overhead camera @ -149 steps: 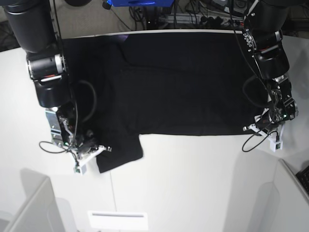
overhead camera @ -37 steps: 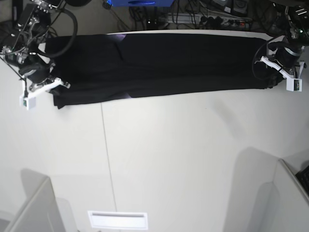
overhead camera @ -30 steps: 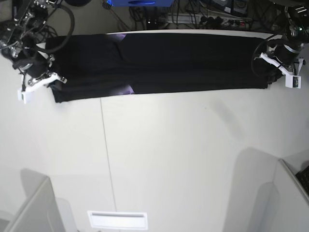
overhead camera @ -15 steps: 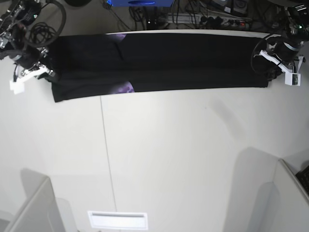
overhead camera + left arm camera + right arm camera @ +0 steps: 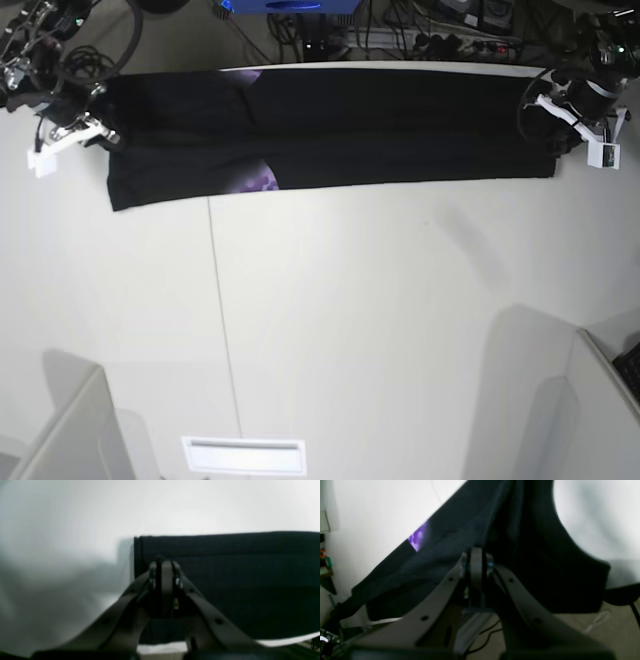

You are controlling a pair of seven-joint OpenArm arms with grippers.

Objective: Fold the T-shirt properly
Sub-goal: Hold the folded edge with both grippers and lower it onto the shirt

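Stretched as a long black band between both grippers: the T-shirt (image 5: 330, 130), its held edge raised over the white table (image 5: 350, 320). Left gripper (image 5: 163, 566) clamped on the cloth's end corner, fabric running off to its right. Right gripper (image 5: 476, 555) pinched on the opposite end, purple print (image 5: 418, 536) showing up-left of its tips.

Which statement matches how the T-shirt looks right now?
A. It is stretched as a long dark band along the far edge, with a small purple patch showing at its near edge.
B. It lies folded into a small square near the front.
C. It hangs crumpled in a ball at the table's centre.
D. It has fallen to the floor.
A: in the base view the T-shirt spans the far edge of the table, with a purple patch at its near hem.
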